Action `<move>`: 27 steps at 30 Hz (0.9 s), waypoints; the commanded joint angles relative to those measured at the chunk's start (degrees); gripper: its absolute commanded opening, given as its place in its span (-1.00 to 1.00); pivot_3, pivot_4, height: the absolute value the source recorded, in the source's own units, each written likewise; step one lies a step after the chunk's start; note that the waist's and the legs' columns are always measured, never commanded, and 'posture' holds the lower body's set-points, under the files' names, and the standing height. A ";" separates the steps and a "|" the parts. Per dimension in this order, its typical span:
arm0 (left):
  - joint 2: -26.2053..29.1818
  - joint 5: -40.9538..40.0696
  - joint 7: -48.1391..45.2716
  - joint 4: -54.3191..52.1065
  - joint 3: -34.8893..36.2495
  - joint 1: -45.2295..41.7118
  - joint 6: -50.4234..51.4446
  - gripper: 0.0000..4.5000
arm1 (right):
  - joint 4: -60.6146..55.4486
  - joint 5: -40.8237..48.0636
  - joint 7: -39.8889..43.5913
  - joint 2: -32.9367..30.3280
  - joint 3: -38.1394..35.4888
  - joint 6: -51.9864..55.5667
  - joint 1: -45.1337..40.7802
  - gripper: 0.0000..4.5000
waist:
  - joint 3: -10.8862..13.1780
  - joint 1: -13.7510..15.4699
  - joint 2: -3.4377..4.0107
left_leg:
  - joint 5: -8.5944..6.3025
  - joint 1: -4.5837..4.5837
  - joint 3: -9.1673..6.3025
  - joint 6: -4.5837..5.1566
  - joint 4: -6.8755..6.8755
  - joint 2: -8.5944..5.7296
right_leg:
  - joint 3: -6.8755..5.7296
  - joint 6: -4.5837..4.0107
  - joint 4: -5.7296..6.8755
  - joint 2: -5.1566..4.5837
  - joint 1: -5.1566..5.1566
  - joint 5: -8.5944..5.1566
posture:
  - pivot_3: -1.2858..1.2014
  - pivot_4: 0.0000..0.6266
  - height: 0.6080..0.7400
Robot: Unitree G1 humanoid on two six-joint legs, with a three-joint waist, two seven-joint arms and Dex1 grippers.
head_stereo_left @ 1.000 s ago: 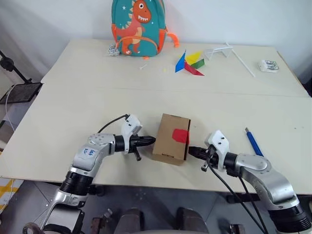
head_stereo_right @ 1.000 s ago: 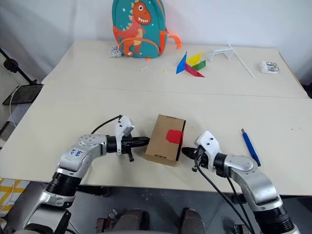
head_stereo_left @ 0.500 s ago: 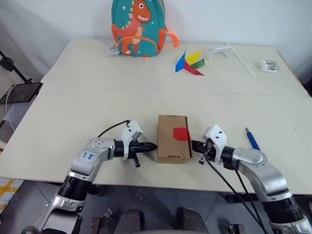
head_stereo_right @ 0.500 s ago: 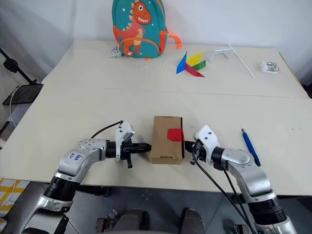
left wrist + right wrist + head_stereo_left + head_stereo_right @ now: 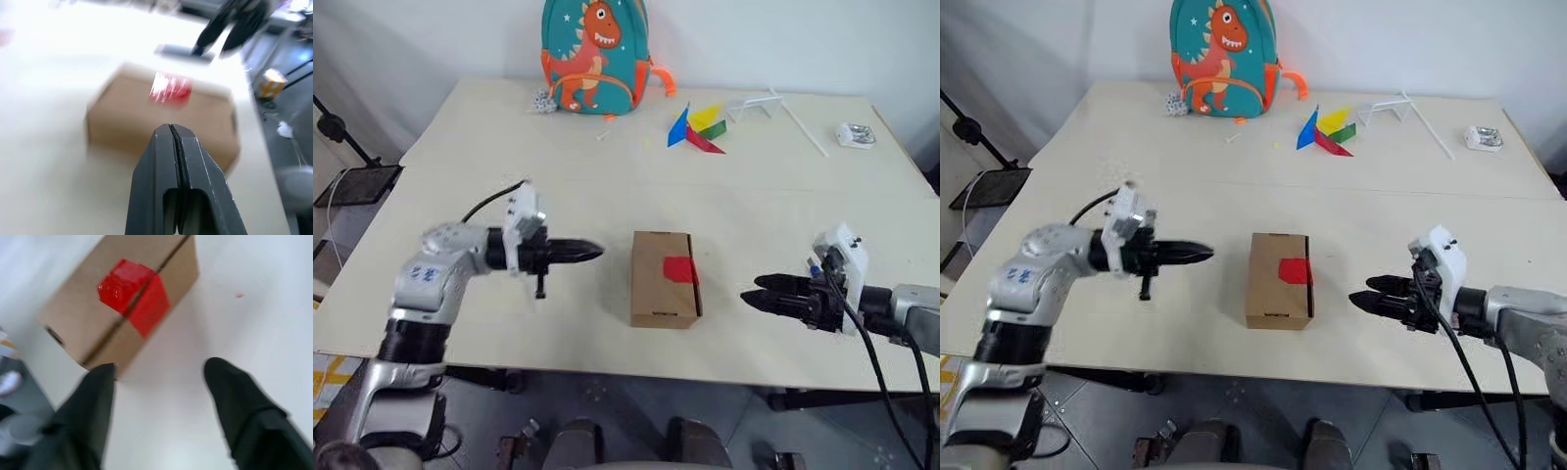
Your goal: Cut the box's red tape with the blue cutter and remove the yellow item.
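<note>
We see bare table (image 5: pixel 509 186) on both sides of the box (image 5: pixel 663 278); left gripper (image 5: pixel 595 252) and right gripper (image 5: pixel 750 290) flank it, well apart

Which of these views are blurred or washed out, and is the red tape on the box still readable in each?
Left eye view: evenly lit and sharp, the red tape crisp on the box. Left wrist view: smeared, table glaring near white, tape a streaky patch, while the shut left gripper stays sharp. Right wrist view: softer blur, tape clearly wrapping the box edge, the right gripper fingers fuzzy.
</note>
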 commanded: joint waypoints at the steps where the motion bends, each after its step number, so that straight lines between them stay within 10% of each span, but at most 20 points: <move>1: -2.61 2.98 -0.09 2.36 -4.26 -2.42 -2.70 -1.00 | 3.69 4.43 -8.09 2.49 -0.94 7.41 -4.91 0.93 | 0.00 -0.18 0.00 | 0.00 -0.01 0.00 0.00 -0.01 0.01 | -0.01 0.00 0.02 0.01 -0.05 0.00 | 0.03 -0.52 1.00; 14: -7.49 11.73 3.30 9.41 -9.83 -4.64 -8.54 -1.00 | 15.20 14.58 -30.28 11.26 2.85 7.45 -15.73 0.93 | 0.00 -0.20 0.00 | 0.02 -0.24 0.36 -0.03 -0.11 0.03 | 0.07 0.01 0.39 0.00 -0.66 0.00 | 0.03 -0.52 1.00; 27: -7.99 13.22 3.53 10.04 -9.95 -3.38 -10.31 -1.00 | 16.37 13.63 -35.26 14.41 6.18 7.45 -17.00 0.93 | 0.00 -0.23 0.00 | 0.02 -0.24 0.41 -0.03 -0.10 0.04 | 0.12 0.01 0.43 0.00 -0.70 0.00 | 0.03 -0.52 1.00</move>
